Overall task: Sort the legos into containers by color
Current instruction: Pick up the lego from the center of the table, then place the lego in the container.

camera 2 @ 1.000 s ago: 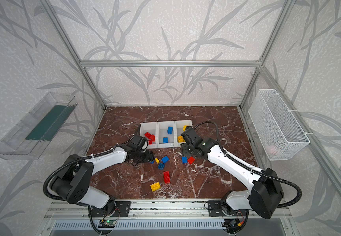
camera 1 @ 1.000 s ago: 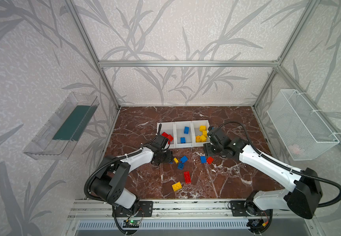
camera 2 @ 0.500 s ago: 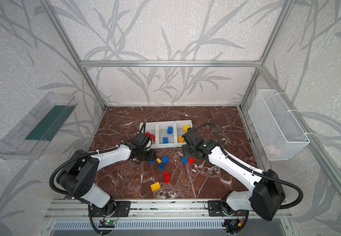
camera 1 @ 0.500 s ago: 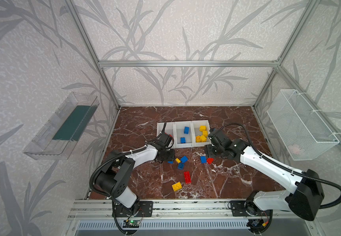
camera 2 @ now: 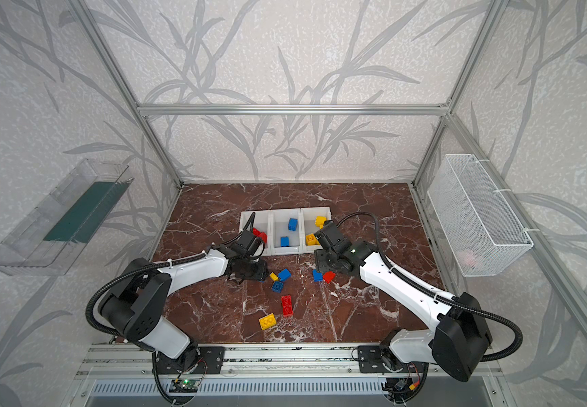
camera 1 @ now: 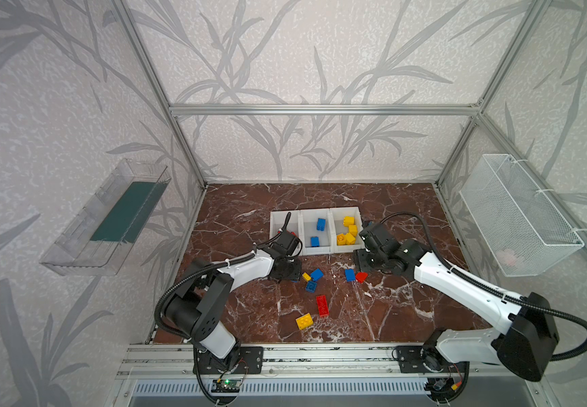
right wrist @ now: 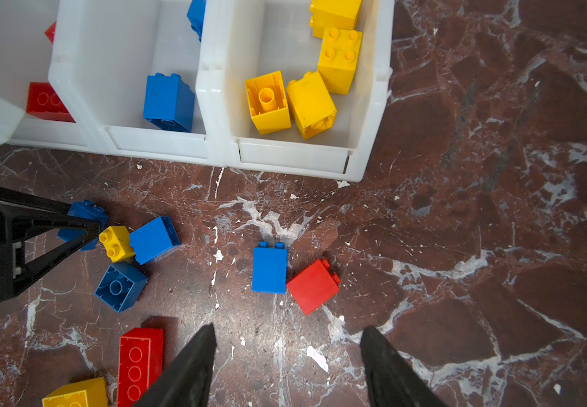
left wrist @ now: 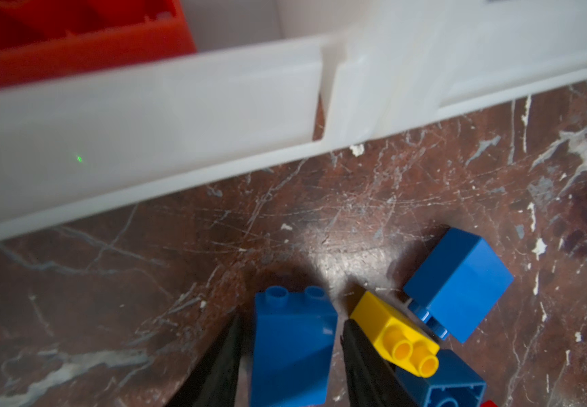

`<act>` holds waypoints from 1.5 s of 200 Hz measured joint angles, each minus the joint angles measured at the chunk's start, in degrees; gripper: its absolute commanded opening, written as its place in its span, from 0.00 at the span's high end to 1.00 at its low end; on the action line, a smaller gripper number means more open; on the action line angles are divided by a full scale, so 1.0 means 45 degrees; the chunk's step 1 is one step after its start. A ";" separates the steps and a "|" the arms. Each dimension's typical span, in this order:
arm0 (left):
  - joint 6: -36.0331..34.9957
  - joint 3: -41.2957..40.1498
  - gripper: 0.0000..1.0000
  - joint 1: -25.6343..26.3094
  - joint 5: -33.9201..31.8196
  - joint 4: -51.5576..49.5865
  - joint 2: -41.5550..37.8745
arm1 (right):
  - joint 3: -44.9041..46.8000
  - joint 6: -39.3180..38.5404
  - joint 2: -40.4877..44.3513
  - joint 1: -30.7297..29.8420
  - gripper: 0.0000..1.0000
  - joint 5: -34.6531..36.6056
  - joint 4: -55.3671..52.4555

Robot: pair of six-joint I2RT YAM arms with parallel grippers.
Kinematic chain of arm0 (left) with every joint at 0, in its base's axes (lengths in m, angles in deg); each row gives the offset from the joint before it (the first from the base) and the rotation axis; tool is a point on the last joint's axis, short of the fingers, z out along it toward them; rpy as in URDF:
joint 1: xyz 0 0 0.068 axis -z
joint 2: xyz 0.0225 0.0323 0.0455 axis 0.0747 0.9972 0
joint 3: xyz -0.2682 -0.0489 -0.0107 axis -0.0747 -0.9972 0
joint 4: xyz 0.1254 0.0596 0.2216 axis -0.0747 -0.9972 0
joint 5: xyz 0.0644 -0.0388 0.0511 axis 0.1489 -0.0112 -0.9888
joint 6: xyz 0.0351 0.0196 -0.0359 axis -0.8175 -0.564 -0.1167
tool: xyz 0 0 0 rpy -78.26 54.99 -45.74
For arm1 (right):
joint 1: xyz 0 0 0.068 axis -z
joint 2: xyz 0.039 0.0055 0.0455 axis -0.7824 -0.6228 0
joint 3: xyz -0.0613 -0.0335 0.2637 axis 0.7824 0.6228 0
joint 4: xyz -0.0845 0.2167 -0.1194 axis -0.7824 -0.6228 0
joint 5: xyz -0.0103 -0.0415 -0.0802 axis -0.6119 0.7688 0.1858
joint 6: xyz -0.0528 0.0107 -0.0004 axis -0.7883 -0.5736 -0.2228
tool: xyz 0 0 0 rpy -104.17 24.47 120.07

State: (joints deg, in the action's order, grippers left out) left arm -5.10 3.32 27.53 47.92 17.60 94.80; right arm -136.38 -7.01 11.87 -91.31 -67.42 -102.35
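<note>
**Operator:** What do the top views give?

**Spotter:** In both top views your left arm lies low, forearm stretched from its base toward the white bins (camera 1: 300,211). Your left end effector (camera 1: 294,278) sits on the surface (camera 1: 242,218) in front of the bins, at a cluster of loose bricks. Your right arm reaches in from the other side with its long white forearm. Your right end effector (camera 1: 359,265) is in front of the bin holding yellow bricks. A blue brick (camera 1: 349,275) and a red brick (camera 1: 361,277) lie touching just beside it. Nearer the rail, a long red brick (camera 2: 286,306) and a yellow brick (camera 2: 267,321) lie apart from both arms.

**Operator:** And the left wrist?

**Spotter:** Your left end effector is closing on a blue brick (left wrist: 292,349), and its black fingers (left wrist: 221,370) flank the brick's sides. The brick rests on the surface, studs toward the bin wall. A small yellow brick (left wrist: 390,334) lies against the outside of one finger.

**Operator:** The right wrist?

**Spotter:** Your right end effector (right wrist: 285,352) holds its fingers (right wrist: 193,370) well apart with nothing between them. It hangs above bare surface, short of the blue brick (right wrist: 269,269) and the red brick (right wrist: 313,287). The bins hold red, blue and yellow bricks, one color each.
</note>
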 measured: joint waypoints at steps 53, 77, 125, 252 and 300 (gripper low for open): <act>-0.0107 0.0840 0.66 0.0520 -0.0282 -0.0651 0.0452 | 0.0379 0.0005 0.0588 0.0097 0.34 0.0053 -0.0005; -0.0180 0.1831 0.67 0.0578 -0.0228 -0.1098 0.0461 | 0.0753 0.0015 0.1258 0.0296 0.34 0.0136 -0.0039; -0.0821 0.5629 0.66 0.0559 -0.0267 -0.1049 0.0869 | 0.1010 0.0102 0.2293 0.0544 0.34 0.0287 -0.0321; -0.0680 0.8398 0.43 -0.0437 0.0738 -0.1035 0.4192 | 0.1540 0.0427 0.3473 0.0602 0.33 0.0607 -0.1054; -0.0423 0.6591 0.43 -0.0437 0.0709 -0.0486 0.2404 | 0.1569 0.0423 0.3016 0.0602 0.33 0.0539 -0.1195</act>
State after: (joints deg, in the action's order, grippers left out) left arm -7.00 32.98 25.56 51.11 15.41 105.62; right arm -129.32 -5.11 25.45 -88.60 -64.99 -107.73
